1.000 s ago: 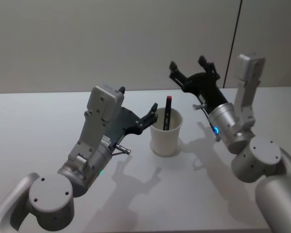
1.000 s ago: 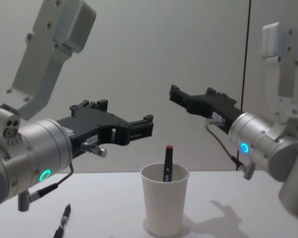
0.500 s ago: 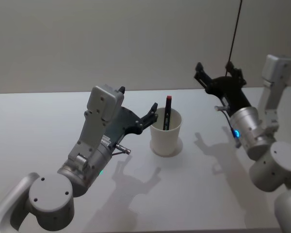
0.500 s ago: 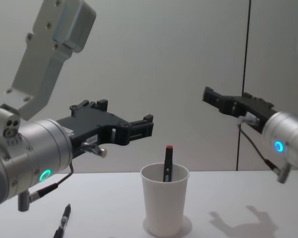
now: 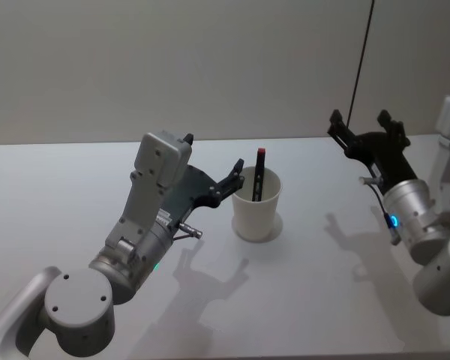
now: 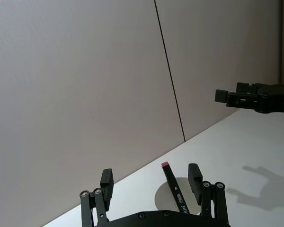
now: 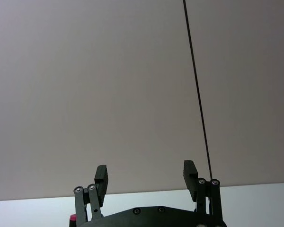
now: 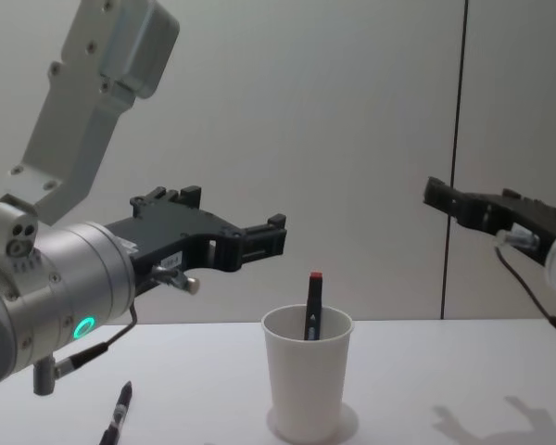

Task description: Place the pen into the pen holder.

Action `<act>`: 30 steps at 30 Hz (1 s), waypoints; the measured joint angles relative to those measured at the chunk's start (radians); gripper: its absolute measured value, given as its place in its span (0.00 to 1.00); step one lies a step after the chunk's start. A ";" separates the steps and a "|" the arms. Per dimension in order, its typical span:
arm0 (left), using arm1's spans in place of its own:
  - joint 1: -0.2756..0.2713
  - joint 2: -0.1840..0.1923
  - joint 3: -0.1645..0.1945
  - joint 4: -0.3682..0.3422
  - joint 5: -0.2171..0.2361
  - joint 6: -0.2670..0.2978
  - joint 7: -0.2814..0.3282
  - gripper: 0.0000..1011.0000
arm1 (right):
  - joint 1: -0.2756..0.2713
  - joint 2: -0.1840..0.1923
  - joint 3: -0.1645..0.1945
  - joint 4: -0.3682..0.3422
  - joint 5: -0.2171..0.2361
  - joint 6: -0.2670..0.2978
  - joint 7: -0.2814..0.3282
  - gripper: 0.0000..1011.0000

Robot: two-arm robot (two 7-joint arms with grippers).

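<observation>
Surface: plain white table [image 5: 75,180], matte, with arm shadows across it. Behind it a bare grey wall [image 5: 172,60] with one thin dark vertical seam [image 5: 361,67] toward the right.

Loose item: a second pen [image 8: 118,414], dark, lies flat on the table at the robot's left, well apart from the cup.

Left gripper [image 5: 235,182]: fingers spread, nothing between them. It hangs just left of the cup, and the chest view shows it above rim height, not touching.

Right gripper [image 5: 362,124]: fingers spread, holding nothing, raised well to the right of the cup.

Container: the pen holder [image 5: 256,210], a white paper cup, stands upright near the middle of the table between the two arms. Inside it is the pen [image 5: 259,176], black-bodied, leaning only slightly, its red end up and poking above the rim.
</observation>
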 joint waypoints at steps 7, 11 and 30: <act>0.000 0.000 0.000 0.000 0.000 0.000 0.000 0.99 | -0.030 0.015 0.010 -0.037 0.002 0.023 -0.008 0.99; 0.000 0.000 0.000 0.000 0.000 0.000 0.000 0.99 | -0.042 0.022 0.014 -0.052 0.003 0.033 -0.012 0.99; 0.005 0.002 -0.012 0.004 -0.039 0.025 0.010 0.99 | -0.065 0.032 0.022 -0.080 0.005 0.050 -0.018 0.99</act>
